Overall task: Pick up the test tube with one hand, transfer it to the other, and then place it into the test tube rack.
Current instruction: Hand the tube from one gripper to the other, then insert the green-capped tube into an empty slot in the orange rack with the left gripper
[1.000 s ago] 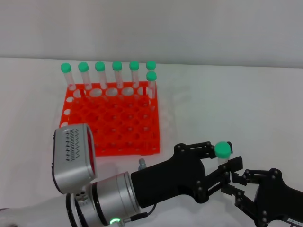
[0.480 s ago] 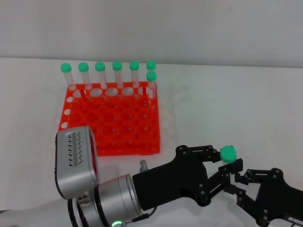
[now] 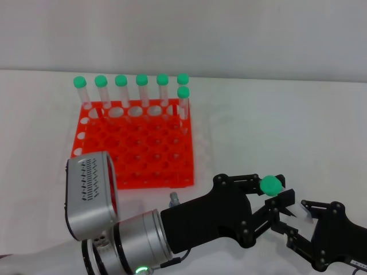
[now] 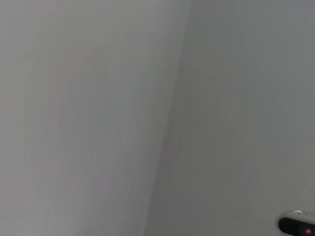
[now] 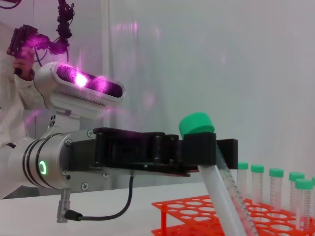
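In front of the orange-red test tube rack (image 3: 135, 143). Test tube (image 5: 221, 191) pinched just under its green cap by left gripper (image 3: 269, 197), tilted. Right gripper (image 3: 304, 220) alongside, fingers spread, holding nothing. Next, probably: carrying tube leftward to a free rack hole.

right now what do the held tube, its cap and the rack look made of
The test tube looks like clear glossy plastic; the wall shows through it. Its cap looks like matte green opaque plastic. The test tube rack seems moulded orange-red plastic with a slight sheen. The left gripper is shut on the tube; the right gripper stands open beside it.
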`<state>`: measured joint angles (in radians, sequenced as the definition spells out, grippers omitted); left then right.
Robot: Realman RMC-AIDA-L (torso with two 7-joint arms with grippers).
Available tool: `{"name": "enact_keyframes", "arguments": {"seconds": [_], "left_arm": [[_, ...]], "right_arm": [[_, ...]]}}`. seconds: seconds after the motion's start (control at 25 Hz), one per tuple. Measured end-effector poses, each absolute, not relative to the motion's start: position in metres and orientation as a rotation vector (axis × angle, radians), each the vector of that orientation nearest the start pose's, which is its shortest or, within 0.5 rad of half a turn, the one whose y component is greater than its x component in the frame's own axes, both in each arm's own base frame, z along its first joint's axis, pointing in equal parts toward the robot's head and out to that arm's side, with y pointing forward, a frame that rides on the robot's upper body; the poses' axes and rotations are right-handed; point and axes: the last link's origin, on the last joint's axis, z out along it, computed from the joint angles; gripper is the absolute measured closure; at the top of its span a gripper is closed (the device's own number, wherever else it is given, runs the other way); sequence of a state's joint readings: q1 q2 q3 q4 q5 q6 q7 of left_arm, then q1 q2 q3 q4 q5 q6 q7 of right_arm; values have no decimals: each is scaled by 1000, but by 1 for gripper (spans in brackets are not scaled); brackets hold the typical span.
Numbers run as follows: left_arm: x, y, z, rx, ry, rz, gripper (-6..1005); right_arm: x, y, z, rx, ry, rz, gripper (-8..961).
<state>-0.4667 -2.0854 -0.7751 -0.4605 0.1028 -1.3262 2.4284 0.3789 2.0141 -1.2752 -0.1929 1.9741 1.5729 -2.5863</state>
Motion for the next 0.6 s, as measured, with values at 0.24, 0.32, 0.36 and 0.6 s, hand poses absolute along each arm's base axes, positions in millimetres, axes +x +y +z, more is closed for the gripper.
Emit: {"name": "enact_keyframes", "arguments": {"seconds": [0.24, 0.32, 0.36, 0.6], "left_arm": [[-178, 261, -111, -2535, -404, -1377, 782], [-181, 262, -107, -2498, -398, -1388, 784], [-181, 262, -107, -2498, -398, -1388, 784], [-214, 272, -65, -2161, -355, -1373, 785]], "right_arm": [[293, 260, -40, -2483, 189, 950, 704], [299, 263, -37, -2446, 231, 925, 632], [304, 264, -35, -2420, 263, 906, 597], [334, 268, -20, -2273, 394, 784, 402]]}}
